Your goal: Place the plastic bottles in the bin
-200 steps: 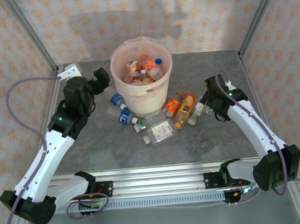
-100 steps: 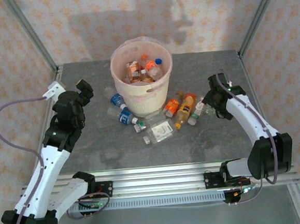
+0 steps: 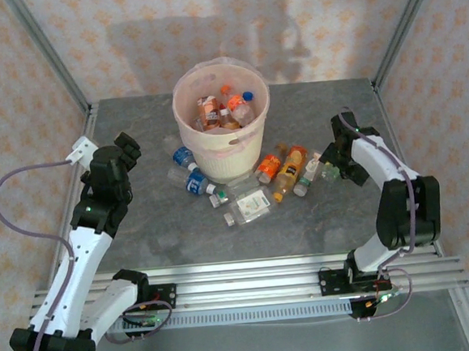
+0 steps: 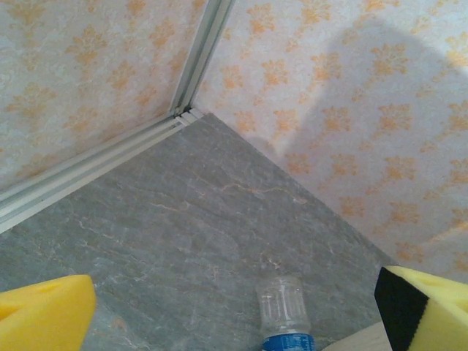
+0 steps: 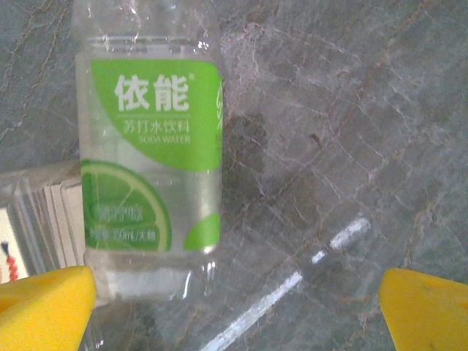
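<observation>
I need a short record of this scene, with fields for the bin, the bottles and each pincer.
bin: cream bin, upright, far centre of the table
bottles inside: several
bottles on table: several, lying at the bin's front
left pincer: left pincer open, empty; blue-label bottle ahead of it
right pincer: right pincer open, empty, above the green-label bottle

The round cream plastic bin (image 3: 226,161) has a translucent pink liner (image 3: 178,99). The tabletop (image 3: 319,217) is grey stone with paler veins. A clear plastic bottle (image 5: 150,168) carries a lime-green label with white lettering. Orange-labelled bottles (image 3: 289,169) and blue-labelled bottles (image 3: 183,157) flank the bin. The walls (image 3: 166,34) are cream with orange floral motifs.
</observation>
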{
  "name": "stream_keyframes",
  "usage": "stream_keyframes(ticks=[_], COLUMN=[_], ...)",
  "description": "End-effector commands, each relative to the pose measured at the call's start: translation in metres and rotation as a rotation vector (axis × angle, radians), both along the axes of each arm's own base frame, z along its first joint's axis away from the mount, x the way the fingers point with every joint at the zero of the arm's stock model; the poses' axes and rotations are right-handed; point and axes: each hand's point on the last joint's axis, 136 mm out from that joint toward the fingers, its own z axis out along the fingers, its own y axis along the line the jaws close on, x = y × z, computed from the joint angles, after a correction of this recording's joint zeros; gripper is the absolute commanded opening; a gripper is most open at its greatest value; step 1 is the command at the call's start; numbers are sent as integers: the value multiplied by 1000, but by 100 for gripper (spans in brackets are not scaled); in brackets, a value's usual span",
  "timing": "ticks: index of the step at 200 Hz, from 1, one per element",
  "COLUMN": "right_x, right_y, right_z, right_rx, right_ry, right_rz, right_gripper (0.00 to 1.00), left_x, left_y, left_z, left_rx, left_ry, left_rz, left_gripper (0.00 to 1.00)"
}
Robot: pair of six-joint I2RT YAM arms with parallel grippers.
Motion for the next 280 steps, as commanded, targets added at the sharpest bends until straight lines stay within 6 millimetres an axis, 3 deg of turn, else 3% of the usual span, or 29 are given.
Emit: stream_keyframes(ticks=[1, 93, 176, 280], right_x=[20, 58, 57, 58], right_y=[-3, -12, -28, -23], right_z=[5, 2, -21, -53], right_rx=[12, -15, 1, 41], right_ry=[-36, -26, 18, 63], right_rz=[31, 70, 46, 53], right_gripper=[100, 96, 87, 82], left_x=[1, 7, 15, 15], left_y=[8, 13, 10, 10], left_z=[-3, -18, -27, -31], left_rx=[-17, -28, -40, -46], left_ry=[-7, 35, 60, 72], left_rz=[45, 71, 58, 60], left_gripper=[100, 100, 100, 100])
